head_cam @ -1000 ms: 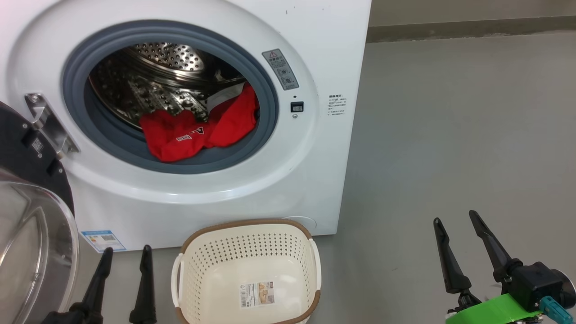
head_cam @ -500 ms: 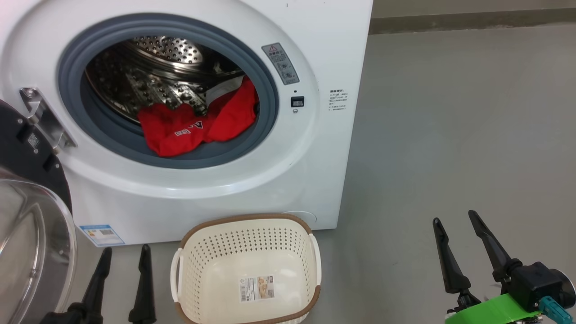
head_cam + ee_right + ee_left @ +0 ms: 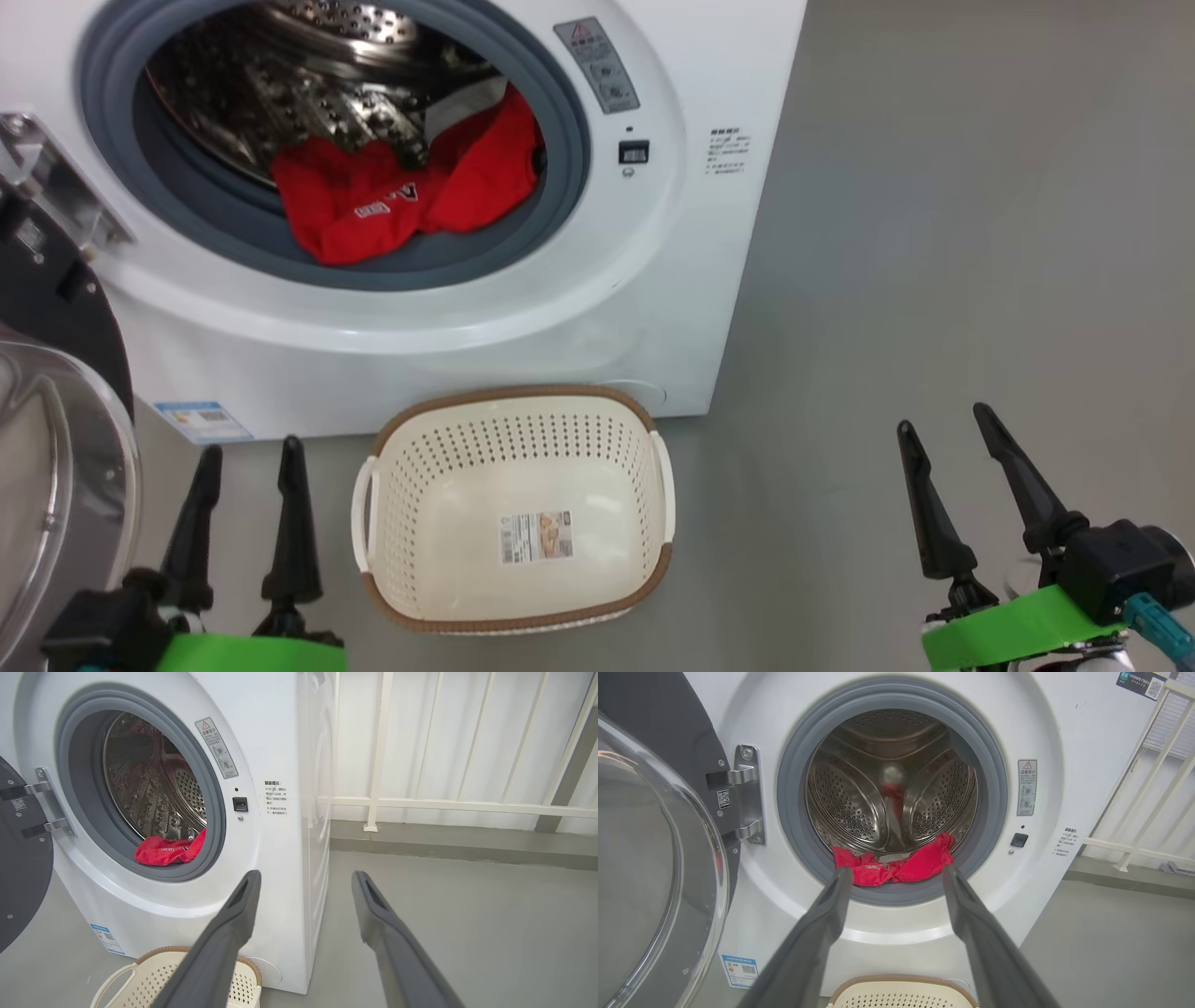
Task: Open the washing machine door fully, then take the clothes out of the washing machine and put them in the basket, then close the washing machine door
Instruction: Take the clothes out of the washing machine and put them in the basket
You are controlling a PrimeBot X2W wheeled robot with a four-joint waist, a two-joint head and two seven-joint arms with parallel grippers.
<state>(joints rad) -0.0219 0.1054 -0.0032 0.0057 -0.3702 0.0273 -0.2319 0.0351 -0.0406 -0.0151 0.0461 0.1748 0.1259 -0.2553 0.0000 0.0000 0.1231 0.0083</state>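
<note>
The clothes (image 3: 401, 201) lie in a loose red heap at the front of the drum (image 3: 892, 779) of the washing machine (image 3: 579, 317), their lower edge spilling onto the grey rubber seal (image 3: 439, 271), with a bit of white cloth showing behind them. The door (image 3: 56, 467) stands swung out on the left, so the opening is clear. The fabric looks light, soft and limp, neither fragile nor slippery. It will probably sag and trail when lifted and could drag across the seal. A pinch on the bunched ridge near the white print should gather more cloth than a grip on a flat edge. The left pincer (image 3: 252, 446) is spread wide and holds nothing, low beside the basket (image 3: 509, 397). The right pincer (image 3: 943, 418) is likewise spread and empty, well off to the right above the floor (image 3: 934, 233). The basket sits on the floor just under the opening, holding no clothes.
</note>
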